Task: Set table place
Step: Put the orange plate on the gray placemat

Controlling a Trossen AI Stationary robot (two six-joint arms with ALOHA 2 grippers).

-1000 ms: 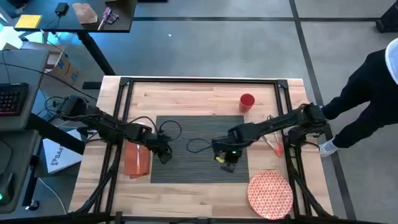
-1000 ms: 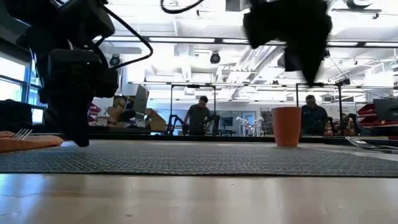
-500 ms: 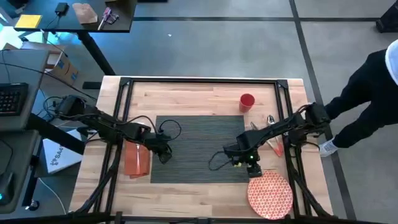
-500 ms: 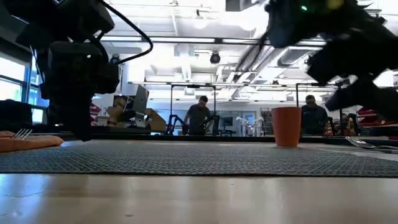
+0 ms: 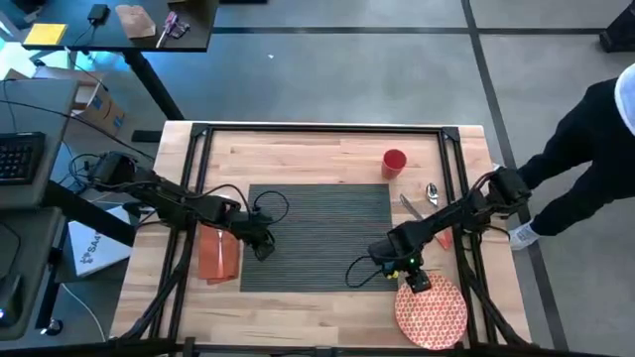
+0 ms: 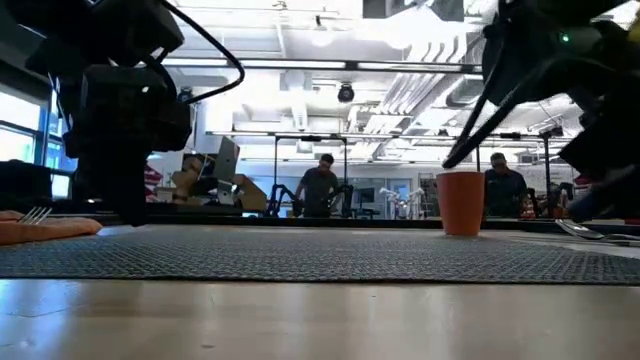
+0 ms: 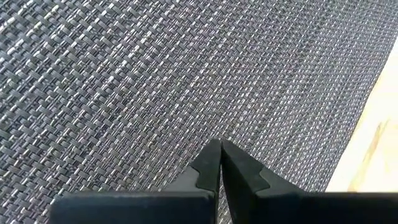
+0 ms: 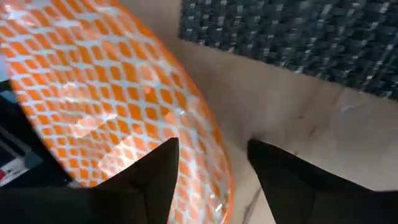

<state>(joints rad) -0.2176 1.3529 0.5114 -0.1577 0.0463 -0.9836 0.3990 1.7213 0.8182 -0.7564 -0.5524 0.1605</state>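
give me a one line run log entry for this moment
right gripper: open, over plate rim | left gripper: shut, over placemat | plate: off placemat, on table

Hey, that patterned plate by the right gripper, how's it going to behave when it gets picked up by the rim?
The plate looks glossy, so its rim may slip between the right gripper's open fingers. It seems thin and stiff, likely light. Held at one edge, it would probably tilt; for now it rests wholly on the table.
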